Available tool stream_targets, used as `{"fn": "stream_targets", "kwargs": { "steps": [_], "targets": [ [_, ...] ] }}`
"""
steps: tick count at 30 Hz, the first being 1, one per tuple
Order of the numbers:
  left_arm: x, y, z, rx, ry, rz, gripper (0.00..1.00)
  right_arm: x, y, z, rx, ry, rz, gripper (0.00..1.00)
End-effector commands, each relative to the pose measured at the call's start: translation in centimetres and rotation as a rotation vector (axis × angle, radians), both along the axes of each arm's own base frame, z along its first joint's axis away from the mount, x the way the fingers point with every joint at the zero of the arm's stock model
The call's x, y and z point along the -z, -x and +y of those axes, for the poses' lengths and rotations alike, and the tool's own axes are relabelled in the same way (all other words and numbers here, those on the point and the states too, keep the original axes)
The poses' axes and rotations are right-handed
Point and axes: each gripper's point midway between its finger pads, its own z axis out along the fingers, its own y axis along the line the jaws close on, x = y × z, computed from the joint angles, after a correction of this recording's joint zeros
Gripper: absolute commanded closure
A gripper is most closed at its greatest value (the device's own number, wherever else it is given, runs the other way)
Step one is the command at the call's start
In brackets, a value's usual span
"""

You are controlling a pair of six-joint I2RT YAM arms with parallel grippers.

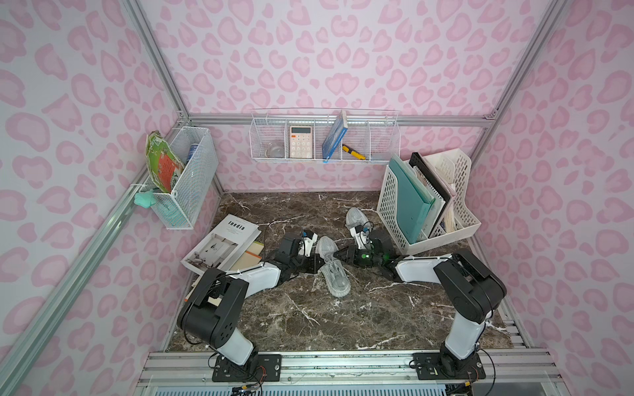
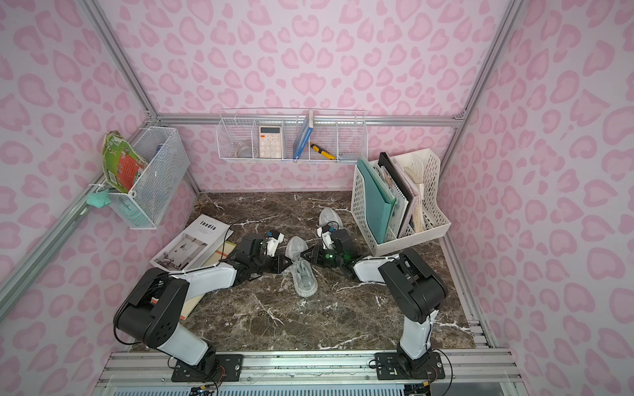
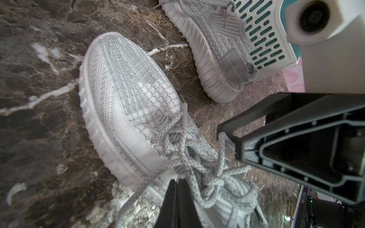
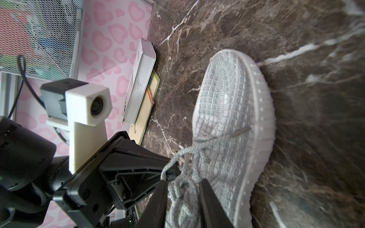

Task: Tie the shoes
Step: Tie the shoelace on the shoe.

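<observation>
Two light grey knit shoes lie on the marble table. The near shoe lies between both grippers with its laces loose and tangled over the tongue. My left gripper is shut on one lace strand at the shoe's left side. From the right side, my right gripper reaches in with its jaws apart and a bunch of laces between them. The second shoe lies behind, beside the file rack.
A stack of magazines and books lies left of the left arm. A white perforated file rack stands at the back right, close to the second shoe. Wire baskets hang on the walls. Bare marble lies in front.
</observation>
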Motion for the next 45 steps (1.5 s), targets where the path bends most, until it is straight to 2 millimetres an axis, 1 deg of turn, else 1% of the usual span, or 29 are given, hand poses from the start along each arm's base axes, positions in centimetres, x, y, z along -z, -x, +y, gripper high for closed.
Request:
{"fn": "stream_targets", "kwargs": {
  "steps": [1, 2, 5, 8, 12, 15, 22, 25, 32, 41, 45],
  "targets": [
    [0.1, 0.2, -0.1, 0.015, -0.004, -0.004, 1.00, -0.6, 0.1, 0.4, -0.018, 0.006, -0.030, 0.68],
    [0.1, 0.1, -0.1, 0.014, -0.005, -0.005, 1.00, -0.5, 0.1, 0.5, -0.021, 0.012, -0.034, 0.70],
    [0.1, 0.1, 0.0, 0.013, -0.006, -0.006, 1.00, -0.6, 0.2, 0.5, -0.021, 0.029, -0.047, 0.80],
    [0.1, 0.2, 0.1, 0.009, -0.009, -0.010, 1.00, -0.8, -0.2, 0.2, -0.010, 0.063, -0.075, 0.88],
    [-0.1, 0.2, 0.2, 0.005, -0.014, -0.014, 1.00, -1.2, -0.7, -0.2, 0.000, 0.108, -0.115, 0.95],
    [-0.1, 0.2, 0.3, 0.004, -0.016, -0.014, 1.00, -1.1, -1.1, -0.5, 0.006, 0.140, -0.132, 1.00],
    [-0.1, 0.7, 0.8, -0.009, -0.033, -0.006, 1.00, -0.1, -2.0, -1.8, 0.032, 0.273, -0.192, 1.00],
    [0.4, 0.7, 1.1, -0.025, -0.049, 0.009, 1.00, 0.2, -2.3, -2.5, 0.047, 0.319, -0.210, 1.00],
    [0.9, 0.3, 2.3, -0.088, -0.092, 0.022, 1.00, 1.1, -2.6, -3.7, 0.068, 0.407, -0.230, 1.00],
    [1.8, 0.4, 2.7, -0.115, -0.115, 0.055, 1.00, 2.2, -2.9, -4.8, 0.095, 0.502, -0.243, 1.00],
    [2.2, 0.4, 3.3, -0.148, -0.138, 0.064, 1.00, 2.7, -3.1, -5.3, 0.110, 0.573, -0.262, 1.00]
  ]
}}
